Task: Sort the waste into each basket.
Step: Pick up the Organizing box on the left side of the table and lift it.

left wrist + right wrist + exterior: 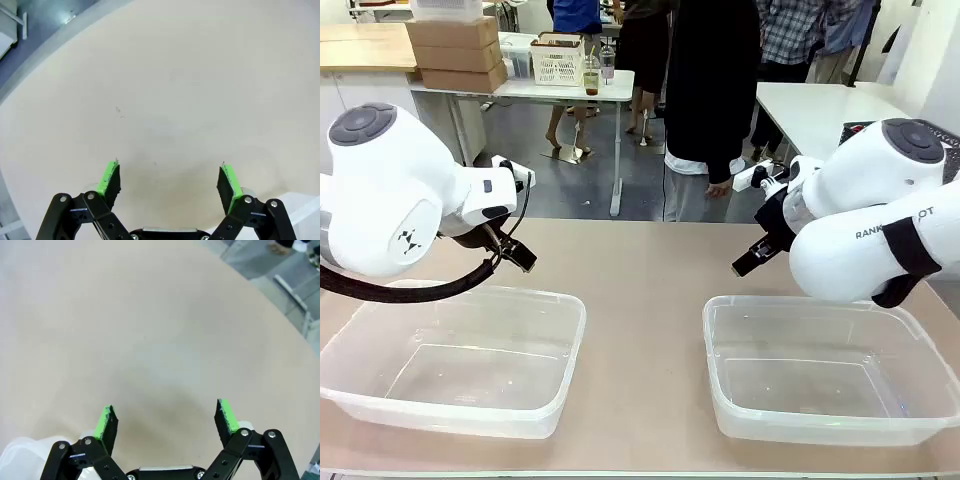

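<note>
Two clear plastic baskets stand on the tan table, one at the near left [455, 362] and one at the near right [830, 368]; both hold nothing. My left gripper [515, 252] hovers just behind the left basket, open, with nothing between its green pads [109, 177]. My right gripper [752, 260] hangs behind the right basket, open as well, its pads [226, 416] wide apart over bare tabletop. The waste is out of view.
A person in dark clothes [710, 100] stands at the far edge of the table [640, 270], one hand hanging down. Behind are white tables, cardboard boxes [455, 50] and other people.
</note>
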Action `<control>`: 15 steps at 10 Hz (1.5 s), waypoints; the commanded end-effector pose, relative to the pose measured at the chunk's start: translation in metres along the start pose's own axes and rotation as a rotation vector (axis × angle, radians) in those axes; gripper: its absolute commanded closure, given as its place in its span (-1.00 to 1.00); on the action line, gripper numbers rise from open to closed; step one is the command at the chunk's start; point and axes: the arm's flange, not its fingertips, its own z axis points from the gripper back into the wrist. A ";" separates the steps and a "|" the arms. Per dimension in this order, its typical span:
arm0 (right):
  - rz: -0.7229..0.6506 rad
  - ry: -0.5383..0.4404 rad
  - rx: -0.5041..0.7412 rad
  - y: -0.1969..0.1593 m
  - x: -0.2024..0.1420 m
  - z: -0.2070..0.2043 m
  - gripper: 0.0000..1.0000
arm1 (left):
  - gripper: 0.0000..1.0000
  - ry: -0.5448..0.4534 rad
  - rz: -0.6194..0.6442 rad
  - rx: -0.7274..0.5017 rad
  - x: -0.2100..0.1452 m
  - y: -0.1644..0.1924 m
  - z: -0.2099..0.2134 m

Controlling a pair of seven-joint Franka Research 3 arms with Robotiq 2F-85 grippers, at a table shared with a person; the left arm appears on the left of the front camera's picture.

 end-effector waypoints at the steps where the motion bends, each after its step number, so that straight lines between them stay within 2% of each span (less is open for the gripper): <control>1: 0.000 0.000 0.000 0.000 0.000 0.000 -1.00 | -1.00 0.000 0.000 0.000 0.000 0.000 0.000; 11: 0.001 0.000 0.000 0.000 0.000 0.000 -1.00 | -1.00 0.000 0.000 0.000 0.000 0.000 0.000; 12: -0.016 -0.110 0.034 -0.007 0.008 0.067 -1.00 | -1.00 -0.023 -0.027 -0.018 0.009 0.012 0.049; 13: -0.043 -0.193 0.037 -0.006 0.006 0.118 -1.00 | -1.00 -0.089 0.023 -0.005 0.014 0.016 0.091; 14: -0.058 -0.304 -0.049 0.005 -0.012 0.183 -1.00 | -1.00 -0.164 0.046 0.009 0.008 0.008 0.159; 15: -0.093 -0.382 -0.142 0.017 -0.034 0.214 -1.00 | -1.00 -0.278 0.044 0.045 -0.006 -0.007 0.199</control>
